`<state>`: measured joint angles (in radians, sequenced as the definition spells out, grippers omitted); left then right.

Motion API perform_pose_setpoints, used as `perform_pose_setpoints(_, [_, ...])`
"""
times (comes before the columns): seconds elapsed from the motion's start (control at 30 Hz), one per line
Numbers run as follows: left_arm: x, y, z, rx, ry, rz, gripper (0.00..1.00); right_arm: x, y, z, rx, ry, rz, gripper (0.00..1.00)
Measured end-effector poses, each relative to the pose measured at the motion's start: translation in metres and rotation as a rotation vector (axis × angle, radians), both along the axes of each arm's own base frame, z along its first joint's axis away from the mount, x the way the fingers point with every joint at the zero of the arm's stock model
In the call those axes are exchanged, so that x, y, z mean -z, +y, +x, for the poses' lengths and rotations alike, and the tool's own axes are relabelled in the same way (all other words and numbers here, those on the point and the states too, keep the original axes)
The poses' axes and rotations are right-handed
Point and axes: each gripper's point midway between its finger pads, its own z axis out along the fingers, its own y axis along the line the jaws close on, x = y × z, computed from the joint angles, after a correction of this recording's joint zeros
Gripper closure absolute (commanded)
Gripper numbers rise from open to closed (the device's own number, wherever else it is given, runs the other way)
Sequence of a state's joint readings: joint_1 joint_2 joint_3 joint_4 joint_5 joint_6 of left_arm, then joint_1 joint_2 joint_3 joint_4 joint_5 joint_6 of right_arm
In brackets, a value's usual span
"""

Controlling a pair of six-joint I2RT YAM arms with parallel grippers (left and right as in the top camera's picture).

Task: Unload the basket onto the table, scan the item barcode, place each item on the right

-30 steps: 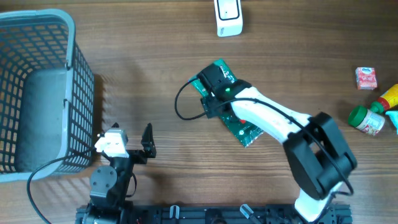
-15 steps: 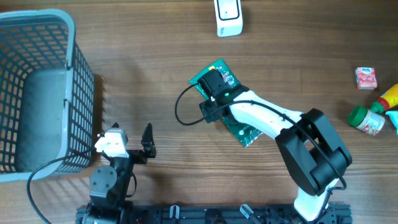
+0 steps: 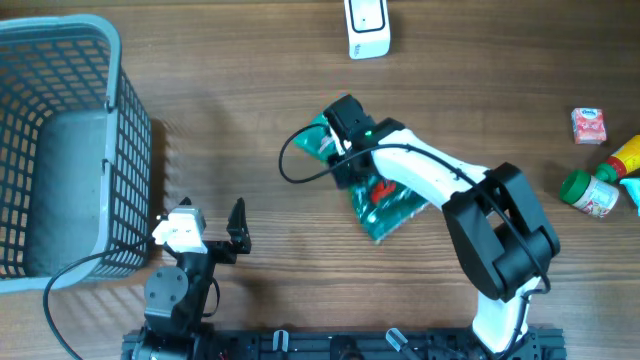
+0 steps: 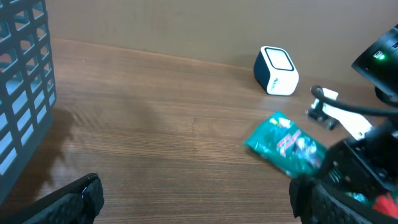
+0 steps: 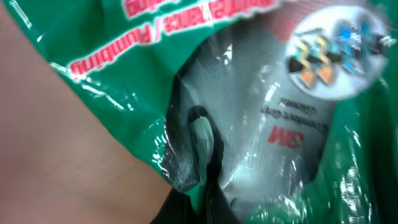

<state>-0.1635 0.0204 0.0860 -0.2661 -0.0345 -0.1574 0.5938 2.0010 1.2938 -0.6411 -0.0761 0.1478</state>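
Observation:
The item is a green plastic packet (image 3: 388, 207) with red print, lying slantwise mid-table; it also shows in the left wrist view (image 4: 286, 144). My right gripper (image 3: 328, 143) is shut on the packet's middle, near its left long edge. In the right wrist view the dark fingers (image 5: 208, 168) pinch a crumpled fold of the glossy film (image 5: 267, 93). No barcode shows. The white scanner (image 3: 367, 27) stands at the table's far edge, also in the left wrist view (image 4: 277, 62). My left gripper (image 3: 210, 222) rests open near the front left, nothing between its fingers (image 4: 81, 196).
A grey mesh basket (image 3: 60, 140) fills the left side, its wall showing at the left (image 4: 25, 74). At the far right lie a pink box (image 3: 589, 125), a green-lidded jar (image 3: 588, 192) and a yellow bottle (image 3: 627, 153). A black cable loops beside the right gripper.
My right gripper has gone from open to shut on the packet's middle. The packet has bunched up and shifted slightly. The left arm has not moved.

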Motion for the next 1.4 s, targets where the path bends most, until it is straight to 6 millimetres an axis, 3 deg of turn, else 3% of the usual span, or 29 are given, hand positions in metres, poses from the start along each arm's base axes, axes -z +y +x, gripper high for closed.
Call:
perform_pose_setpoints(0.07, [0.000,0.000,0.000,0.000,0.000,0.000,0.00,-0.007,0.016,-0.027,-0.061,0.124,0.103,0.96])
perform_pose_setpoints(0.13, [0.000,0.000,0.000,0.000,0.000,0.000,0.00,-0.037,0.040,-0.051,-0.142,0.208,0.284,0.96])
perform_pose_setpoints(0.3, [0.000,0.000,0.000,0.000,0.000,0.000,0.00,-0.125,0.075,-0.080,-0.266,0.311,0.682,0.96])
perform_pose_setpoints(0.47, [0.000,0.000,0.000,0.000,0.000,0.000,0.00,-0.167,0.088,-0.101,-0.339,0.441,0.937,0.96])
perform_pose_setpoints(0.6, [0.000,0.000,0.000,0.000,0.000,0.000,0.00,-0.170,0.092,-0.102,-0.335,0.468,1.004,0.96])
perform_pose_setpoints(0.8, [0.000,0.000,0.000,0.000,0.000,0.000,0.00,-0.143,0.092,-0.108,-0.244,0.594,1.032,0.96])
perform_pose_setpoints(1.17, [0.000,0.000,0.000,0.000,0.000,0.000,0.00,-0.182,0.091,-0.123,-0.290,0.783,1.215,0.96])
perform_pose_setpoints(1.4, [0.000,0.000,0.000,0.000,0.000,0.000,0.00,-0.182,0.091,-0.121,0.018,1.085,1.079,0.96])
